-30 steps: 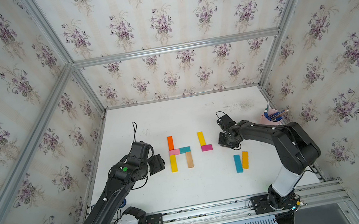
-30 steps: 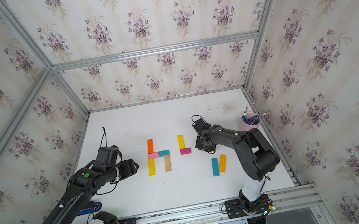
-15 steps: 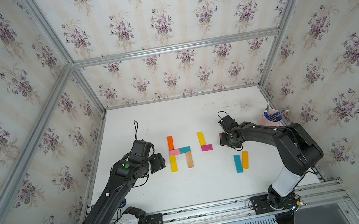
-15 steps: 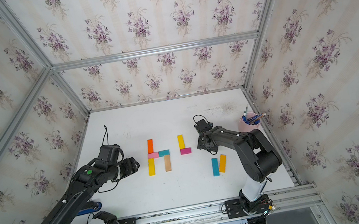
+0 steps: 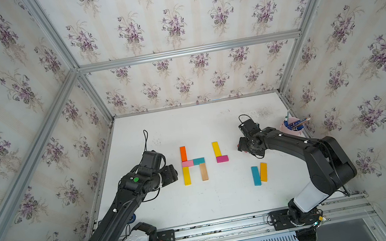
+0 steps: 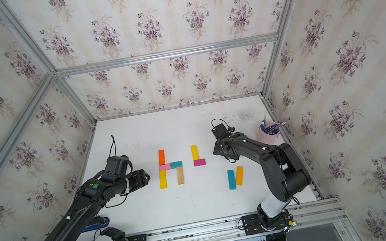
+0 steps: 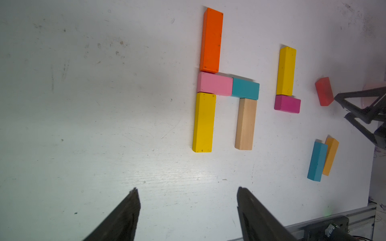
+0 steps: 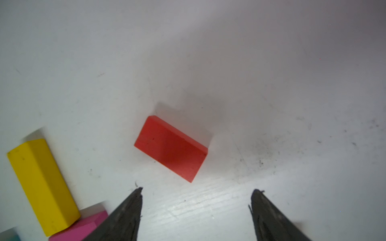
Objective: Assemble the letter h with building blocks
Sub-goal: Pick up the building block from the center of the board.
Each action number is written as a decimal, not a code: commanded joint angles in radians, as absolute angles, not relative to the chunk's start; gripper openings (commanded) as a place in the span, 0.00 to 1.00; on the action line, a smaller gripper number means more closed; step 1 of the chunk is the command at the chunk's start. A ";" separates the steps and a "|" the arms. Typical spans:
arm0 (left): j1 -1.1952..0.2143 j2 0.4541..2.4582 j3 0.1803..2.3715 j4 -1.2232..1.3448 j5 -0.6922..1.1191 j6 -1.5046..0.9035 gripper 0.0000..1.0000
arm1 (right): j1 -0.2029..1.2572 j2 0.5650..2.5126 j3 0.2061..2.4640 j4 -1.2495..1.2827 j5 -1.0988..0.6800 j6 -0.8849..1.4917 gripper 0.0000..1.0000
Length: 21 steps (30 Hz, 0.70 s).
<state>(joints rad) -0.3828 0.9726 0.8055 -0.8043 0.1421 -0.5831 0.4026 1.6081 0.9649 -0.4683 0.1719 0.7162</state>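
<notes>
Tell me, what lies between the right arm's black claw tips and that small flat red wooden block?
Nothing. In the right wrist view, only bare white table separates the open right gripper from the small flat red wooden block.

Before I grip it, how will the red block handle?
The red block looks rigid and flat-faced, so it should slide, not roll. Lying flat, it probably won't tip. Skewed to the open right gripper, it may twist when pinched.

We see a robot lab cell: wallpapered panels [image 5: 170,19] in an aluminium frame [image 5: 189,51] enclose a white table [image 5: 187,127], left arm [image 5: 122,208] and right arm [image 5: 293,146] mounted at its front edge.
</notes>
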 commanded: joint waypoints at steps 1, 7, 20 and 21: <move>-0.381 0.976 0.801 -0.776 0.147 -0.571 0.76 | 0.403 1.646 1.017 -0.443 0.135 0.780 0.87; -0.377 0.961 0.791 -0.790 0.141 -0.560 0.76 | 0.400 1.848 1.224 -0.571 0.192 0.887 0.88; -0.358 0.948 0.781 -0.789 0.149 -0.544 0.76 | 0.390 1.895 1.203 -0.592 0.216 0.945 0.84; -0.357 0.950 0.781 -0.787 0.149 -0.543 0.76 | 0.392 1.893 1.192 -0.582 0.206 0.943 0.84</move>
<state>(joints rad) -0.3588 0.9463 0.7822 -0.8051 0.1413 -0.5591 0.3912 1.8950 1.2053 -0.5766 0.2039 0.9390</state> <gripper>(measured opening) 0.760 0.839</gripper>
